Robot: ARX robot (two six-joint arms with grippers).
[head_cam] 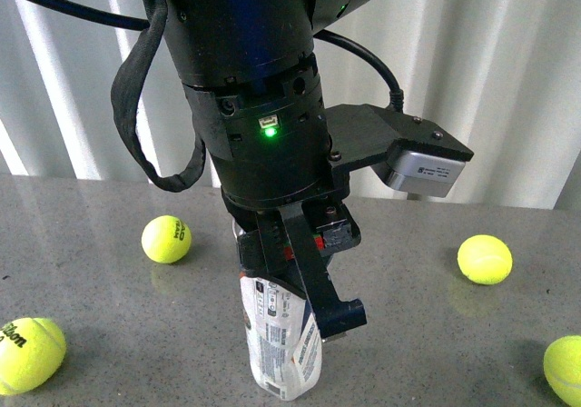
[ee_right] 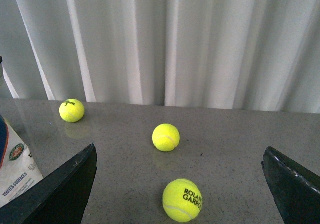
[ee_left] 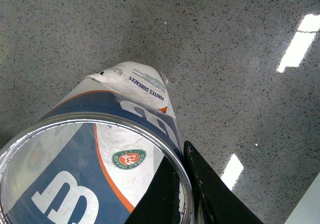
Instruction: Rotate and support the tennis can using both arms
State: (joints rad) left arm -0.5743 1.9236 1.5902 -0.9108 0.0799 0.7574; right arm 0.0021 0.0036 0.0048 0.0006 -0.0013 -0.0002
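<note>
My left gripper is clamped on the top rim of the tennis can. The can runs down from the gripper, long axis clearly tilted, with its base tipped up off the table. My right gripper gapes empty with the can just outside one finger, so that arm is the one that must close in.

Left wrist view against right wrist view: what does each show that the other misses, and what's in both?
Only the left wrist view: the open metal rim of the tall clear plastic tennis can with white, navy and orange label, seen down its inside, with one black left finger beside that rim. Only the right wrist view: three yellow tennis balls, the white curtain, and the black right fingers spread wide with nothing between them. Both: the can's label with its round green-orange emblem, and the grey speckled table.
</note>
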